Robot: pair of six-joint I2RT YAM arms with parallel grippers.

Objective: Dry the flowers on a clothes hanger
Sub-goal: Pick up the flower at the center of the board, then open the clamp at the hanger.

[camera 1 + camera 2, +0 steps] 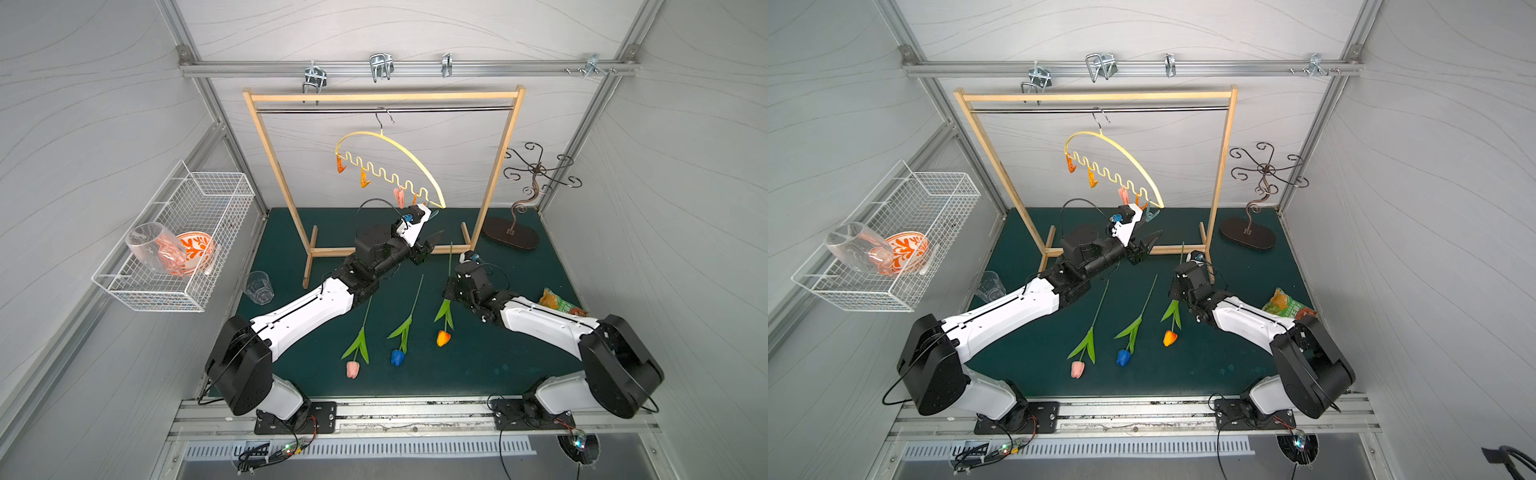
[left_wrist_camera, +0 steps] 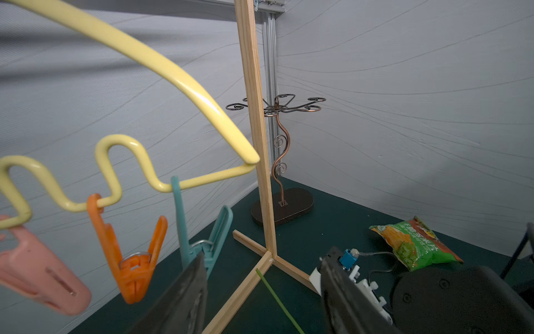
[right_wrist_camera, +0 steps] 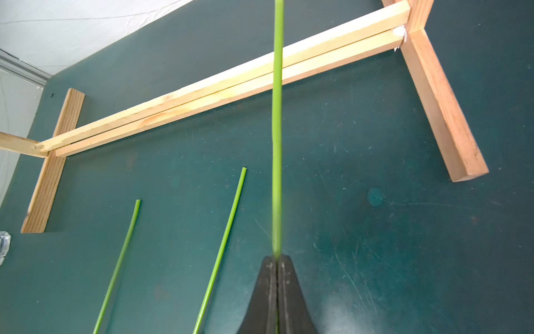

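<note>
Right hand (image 3: 276,258) is clamping tight on the stem of the orange tulip (image 1: 443,338). Its head is pointing toward the near edge of the surface (image 1: 498,365), and its stem is crossing the base bar of the rack (image 1: 382,96) in the right wrist view. Pink tulip (image 1: 352,369) and blue tulip (image 1: 397,357) are lying loose mid-surface, side by side. Left hand (image 2: 263,257) is standing released and empty, just beside the teal clothespin (image 2: 182,219). That pin is hanging at the low end of the hanger (image 2: 185,82), which is hanging tilted from the rack's rod near the far edge.
</note>
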